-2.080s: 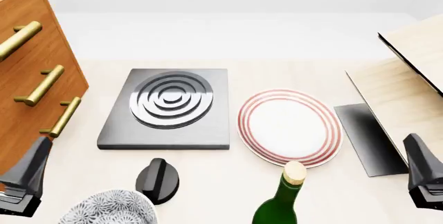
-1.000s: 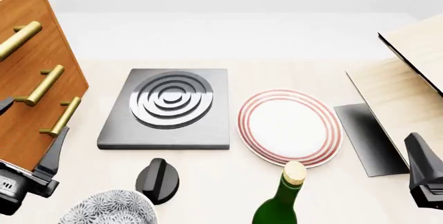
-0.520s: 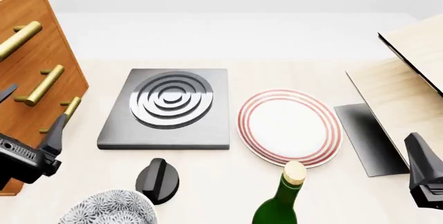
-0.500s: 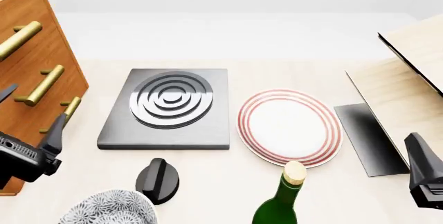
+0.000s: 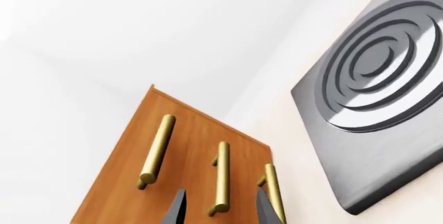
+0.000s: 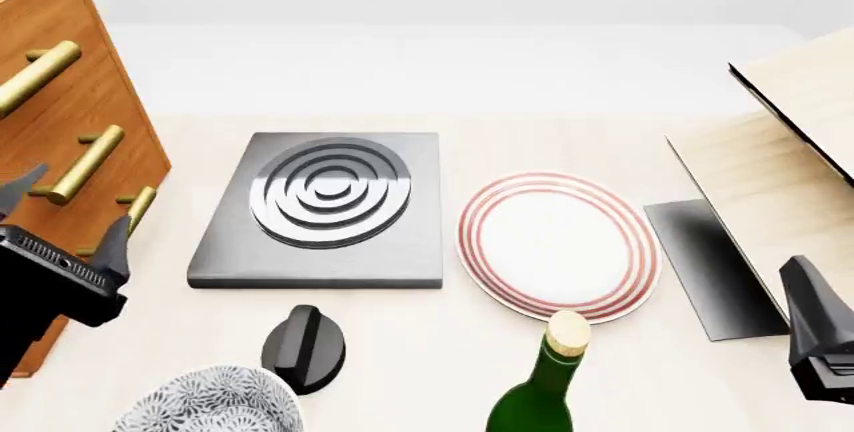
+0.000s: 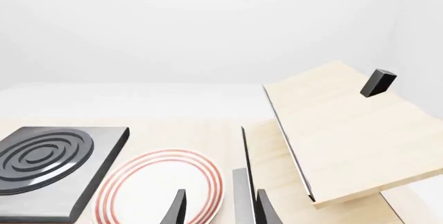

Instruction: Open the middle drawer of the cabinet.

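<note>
The orange-brown cabinet (image 6: 54, 122) stands at the far left with three brass bar handles. The middle drawer (image 6: 40, 167) shows its handle (image 6: 80, 164) between the top one (image 6: 34, 77) and the bottom one (image 6: 127, 217). My left gripper (image 6: 67, 214) is open just in front of the lower handles, apart from them. In the left wrist view the middle handle (image 5: 221, 177) lines up between the left gripper's (image 5: 220, 211) fingers. My right gripper (image 7: 220, 211) is open and holds nothing. In the front view one of its fingers (image 6: 805, 312) stands low at the right edge.
A grey hotplate (image 6: 320, 207) lies mid-table beside a red-ringed plate (image 6: 558, 242). Near the front edge are a black knob (image 6: 304, 347), a patterned bowl (image 6: 207, 407) and a green bottle (image 6: 545, 382). Pale slanted boards (image 6: 787, 152) and a dark sheet (image 6: 707, 262) fill the right.
My left gripper has risen from the table's front left corner and turned toward the cabinet, now level with the lower handles. The right gripper has stayed still.
</note>
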